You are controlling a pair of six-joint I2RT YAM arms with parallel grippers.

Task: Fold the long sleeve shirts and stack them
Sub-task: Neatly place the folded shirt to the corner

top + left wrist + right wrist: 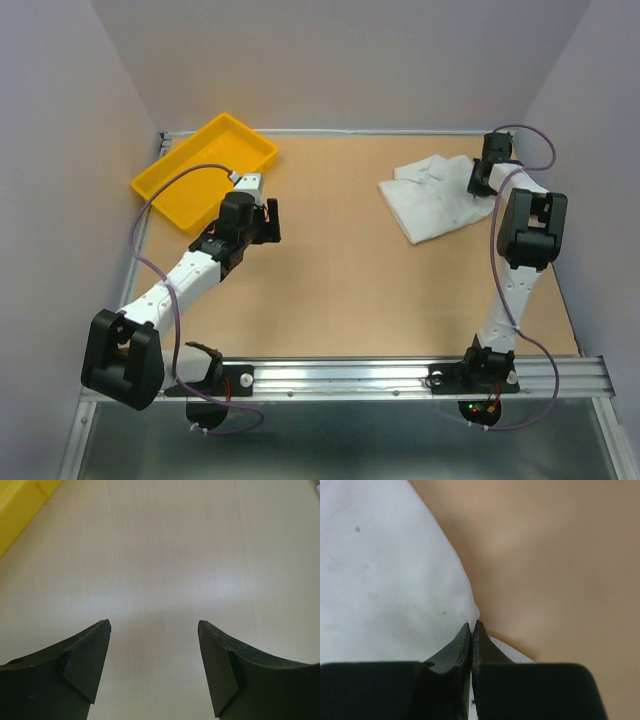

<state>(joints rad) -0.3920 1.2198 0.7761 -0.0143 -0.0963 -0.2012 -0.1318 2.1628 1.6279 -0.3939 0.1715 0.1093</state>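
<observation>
From above, the yellow plastic tray (205,170) sits at the far left corner of the table (340,270), turned at an angle, with most of its yellow floor in sight. The left wrist camera catches only a sliver of the tray's rim at its upper left edge, so what the tray holds can be read from the top view alone.

The left gripper (264,214) hangs just to the right of the tray, near its closer end. The top view does not settle how its jaws stand. The wrist camera does: the two dark fingers (85,660) are spread wide apart with bare tabletop between them, grasping nothing.

Further right, the white long sleeve shirt (430,195) lies at the far right of the table as a roughly folded bundle, collar towards the back, well apart from the tray.

The right gripper (482,180) is down at the shirt's right edge. In the top view the arm hides the contact. The right wrist camera shows the jaws pressed together on the very edge of the cloth, which puckers at the tips, with bare table to the right of them.
</observation>
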